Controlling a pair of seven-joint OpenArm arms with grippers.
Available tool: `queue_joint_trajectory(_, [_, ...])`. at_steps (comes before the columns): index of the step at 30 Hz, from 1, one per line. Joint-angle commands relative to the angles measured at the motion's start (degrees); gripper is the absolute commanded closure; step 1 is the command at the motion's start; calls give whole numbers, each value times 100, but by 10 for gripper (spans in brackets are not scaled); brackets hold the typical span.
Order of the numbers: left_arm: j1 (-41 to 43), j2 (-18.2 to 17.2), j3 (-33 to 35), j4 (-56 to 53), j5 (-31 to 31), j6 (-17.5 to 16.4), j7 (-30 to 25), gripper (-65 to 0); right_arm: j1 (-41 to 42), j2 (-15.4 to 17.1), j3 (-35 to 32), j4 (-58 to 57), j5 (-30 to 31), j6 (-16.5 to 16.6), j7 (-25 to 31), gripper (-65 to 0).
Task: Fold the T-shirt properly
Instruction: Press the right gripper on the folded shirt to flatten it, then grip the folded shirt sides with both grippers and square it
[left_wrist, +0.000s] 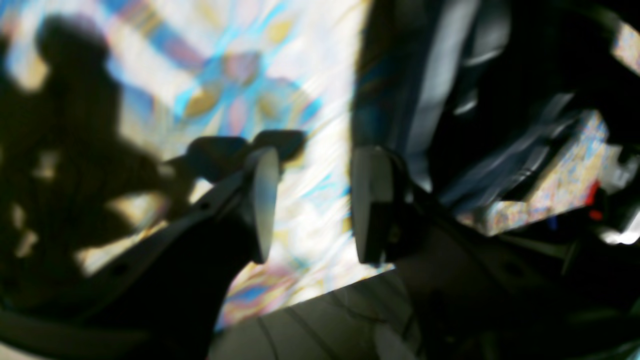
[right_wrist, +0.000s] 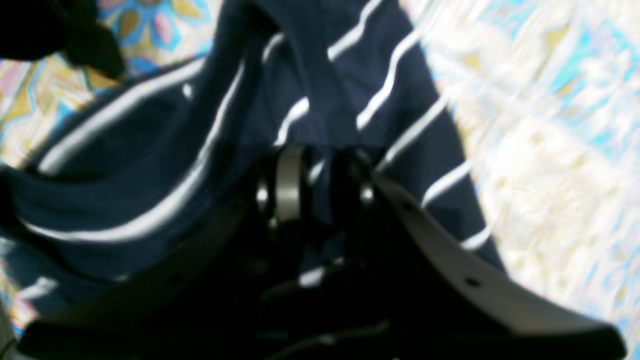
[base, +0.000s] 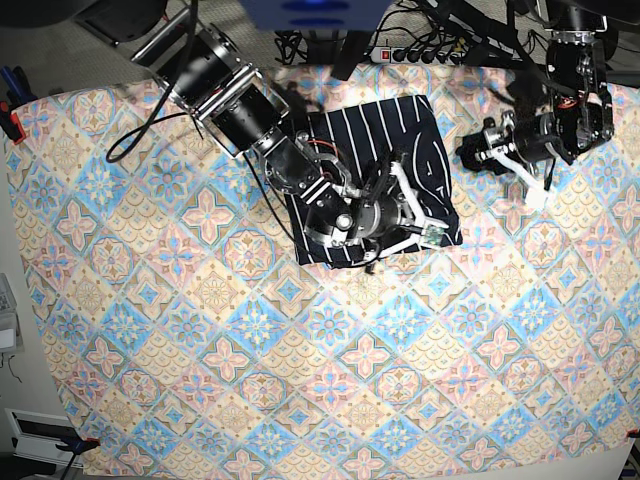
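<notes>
The T-shirt (base: 375, 135), dark navy with thin white stripes, lies folded into a rough rectangle at the table's top centre. My right gripper (base: 430, 234) is at the shirt's lower right corner. In the right wrist view this gripper (right_wrist: 320, 177) is partly open over the T-shirt (right_wrist: 320, 95), with striped cloth visible between the fingers (right_wrist: 290, 185). My left gripper (base: 538, 192) hovers over the tablecloth to the right of the shirt, apart from it. In the left wrist view the left gripper (left_wrist: 315, 205) is open, with only tablecloth between the pads (left_wrist: 265, 200).
The pastel tile-patterned tablecloth (base: 300, 350) covers the whole table. A power strip (base: 420, 55) and cables lie beyond the far edge. A red clamp (base: 12, 125) grips the cloth's left edge. The left wrist view is blurred, with dark shadow on its left side.
</notes>
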Motion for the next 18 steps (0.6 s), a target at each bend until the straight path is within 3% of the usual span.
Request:
queue_joint_trajectory(1, [-11,-106,-18,208,-59,-21,-22,-240,147,-136,15,277,90,23,154,-127])
queue_joint_trajectory(5, [-3,-106,79,445,-50,-21,-14,-207,139,118,366,971,116,23,92,-127])
queue_joint_trajectory(10, [-47,-185,571,692,-68,-21,241,0,112,346,868,1323,116,23,-93,-127])
queue_joint_trajectory(18, [-231,-211,1582,1263,-41,-21,268,0,147,610,1122,910,90,23,-75,-127])
